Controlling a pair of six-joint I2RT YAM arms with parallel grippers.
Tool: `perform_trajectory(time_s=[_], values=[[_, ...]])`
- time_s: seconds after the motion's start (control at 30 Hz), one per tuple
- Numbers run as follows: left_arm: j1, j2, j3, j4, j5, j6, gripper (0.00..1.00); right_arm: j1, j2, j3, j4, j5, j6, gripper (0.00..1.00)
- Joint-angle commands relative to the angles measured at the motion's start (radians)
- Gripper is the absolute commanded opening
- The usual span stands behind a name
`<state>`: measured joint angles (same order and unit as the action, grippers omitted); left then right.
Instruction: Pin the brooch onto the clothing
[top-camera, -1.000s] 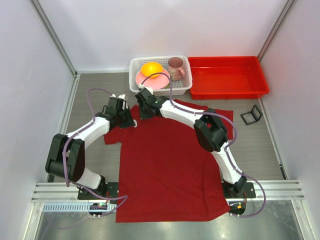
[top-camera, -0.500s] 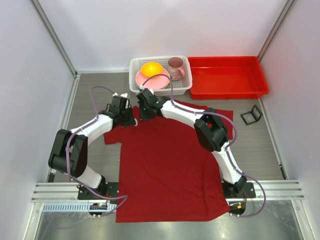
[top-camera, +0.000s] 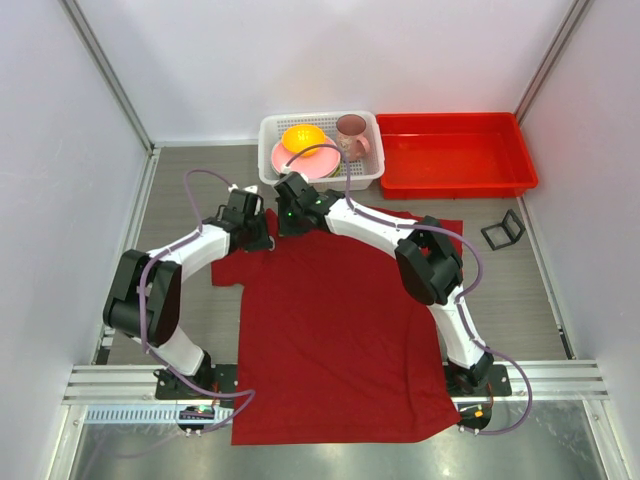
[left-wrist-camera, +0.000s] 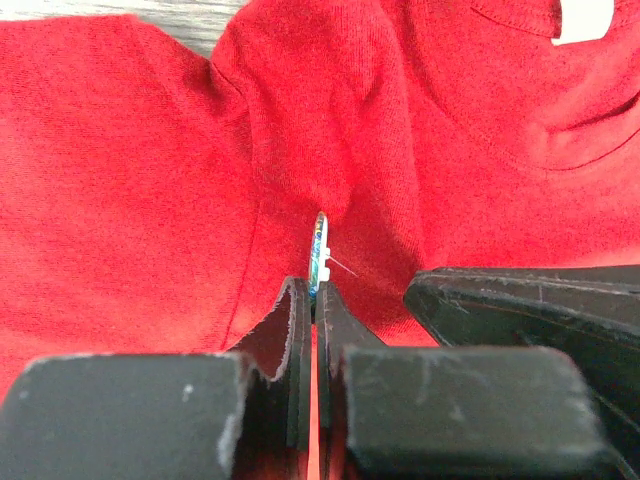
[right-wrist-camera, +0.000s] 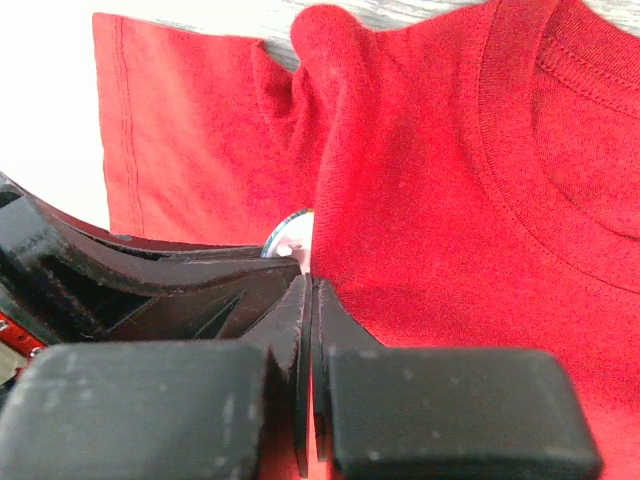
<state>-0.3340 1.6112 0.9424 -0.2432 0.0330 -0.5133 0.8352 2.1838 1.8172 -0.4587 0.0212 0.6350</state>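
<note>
Here my left fingers (left-wrist-camera: 293, 330) pinch the brooch (left-wrist-camera: 319, 245) edge-on, seemingly to drive its pin into the shirt (left-wrist-camera: 130, 150); my right fingers (right-wrist-camera: 335, 325), pressed together, brace the fabric.

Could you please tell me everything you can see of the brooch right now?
The brooch is a thin, pale disc with greenish tints, seen edge-on from the left wrist, a fine pin jutting sideways. It stands upright, its lower edge clamped in the left gripper's shut jaws, against a raised fold of the red T-shirt. The right wrist view shows only a pale curved rim.
</note>
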Motion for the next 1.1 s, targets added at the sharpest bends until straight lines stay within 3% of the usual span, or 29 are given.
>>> perform_trajectory(time_s=[0.0,0.63,1.07], values=[[-0.007,-0.004,0.035,0.016,-0.022,0.007,0.00,-0.001,-0.067,0.007,0.048,-0.044,0.017,0.01],[-0.037,-0.096,0.029,0.005,0.002,0.004,0.00,-0.001,-0.035,0.017,0.048,-0.027,0.008,0.01],[-0.051,-0.086,0.021,-0.019,-0.058,0.029,0.00,-0.002,-0.045,0.014,0.051,-0.024,0.008,0.01]])
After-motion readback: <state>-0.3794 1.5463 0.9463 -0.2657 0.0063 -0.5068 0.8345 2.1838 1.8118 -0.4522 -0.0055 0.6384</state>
